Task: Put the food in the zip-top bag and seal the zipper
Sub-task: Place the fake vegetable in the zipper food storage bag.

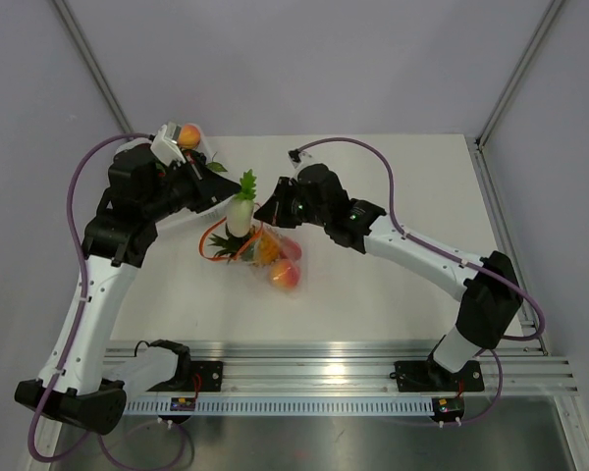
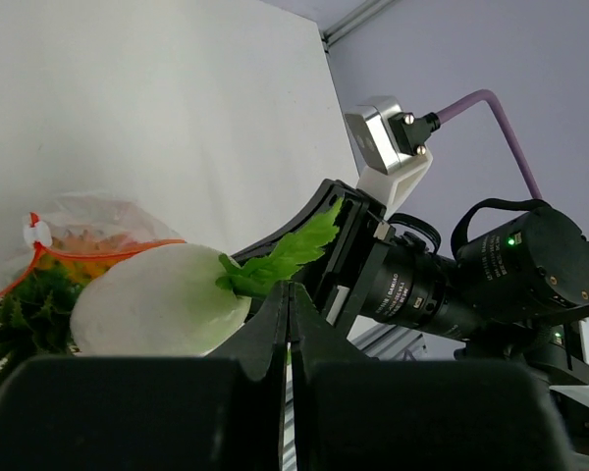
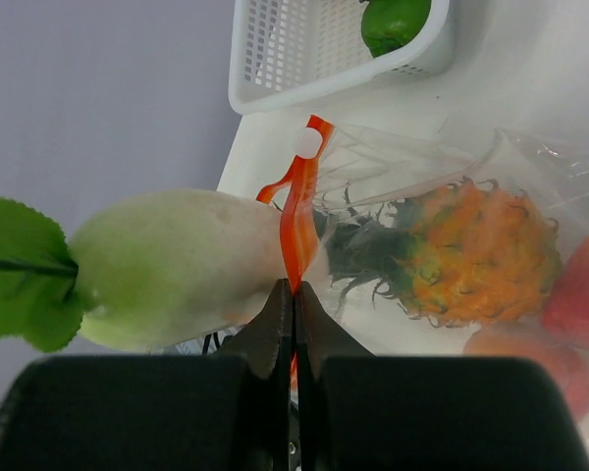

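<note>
right gripper (image 3: 294,294) clamped on zipper (image 3: 296,226), left gripper (image 2: 290,304) closed, maybe pinching leaf (image 2: 285,257). radish (image 3: 167,265) sticks out of bag (image 3: 452,157) mouth: seal likely jams, bag drags.

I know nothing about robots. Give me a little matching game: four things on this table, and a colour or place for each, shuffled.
1 radish
2 pineapple
3 zipper
4 basket

A thin and red
B orange, inside the clear bag
C white mesh, holding a green item
D white with green leaves

Pairs: 1-D, 2-B, 3-A, 4-C
</note>
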`<act>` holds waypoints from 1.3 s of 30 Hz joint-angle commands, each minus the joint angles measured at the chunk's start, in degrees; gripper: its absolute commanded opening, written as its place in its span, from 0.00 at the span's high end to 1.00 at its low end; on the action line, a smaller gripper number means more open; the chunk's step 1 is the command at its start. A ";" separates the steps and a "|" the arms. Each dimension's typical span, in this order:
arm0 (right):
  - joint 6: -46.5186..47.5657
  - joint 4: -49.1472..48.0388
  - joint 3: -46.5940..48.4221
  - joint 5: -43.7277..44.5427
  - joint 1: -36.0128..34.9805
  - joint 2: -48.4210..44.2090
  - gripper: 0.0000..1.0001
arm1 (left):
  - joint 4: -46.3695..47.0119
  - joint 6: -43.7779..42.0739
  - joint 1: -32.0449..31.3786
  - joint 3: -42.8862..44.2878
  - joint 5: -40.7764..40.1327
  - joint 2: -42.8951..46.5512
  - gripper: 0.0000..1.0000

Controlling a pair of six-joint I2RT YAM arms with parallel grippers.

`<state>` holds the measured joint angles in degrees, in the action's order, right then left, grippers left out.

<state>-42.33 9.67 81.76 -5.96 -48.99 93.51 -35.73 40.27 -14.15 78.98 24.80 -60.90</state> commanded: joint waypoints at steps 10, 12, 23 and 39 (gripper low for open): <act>-7.15 -19.15 -6.60 -5.11 1.70 -6.06 1.00 | 6.10 3.40 -0.79 -3.12 4.38 1.84 1.00; -8.29 -20.74 -8.01 -5.99 1.97 -6.76 1.00 | 7.59 4.11 -0.79 -4.62 4.30 2.10 1.00; -17.08 -33.57 -16.80 -11.26 6.19 -11.16 1.00 | 9.89 4.99 -0.70 -10.77 1.93 3.86 1.00; -25.70 -45.00 -21.46 -15.49 9.27 -8.88 1.00 | 11.82 4.65 -0.70 -16.93 0.34 5.10 0.94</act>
<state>-65.80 -27.49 59.51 -19.31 -40.05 85.14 -27.07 45.50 -14.68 62.02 25.10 -55.64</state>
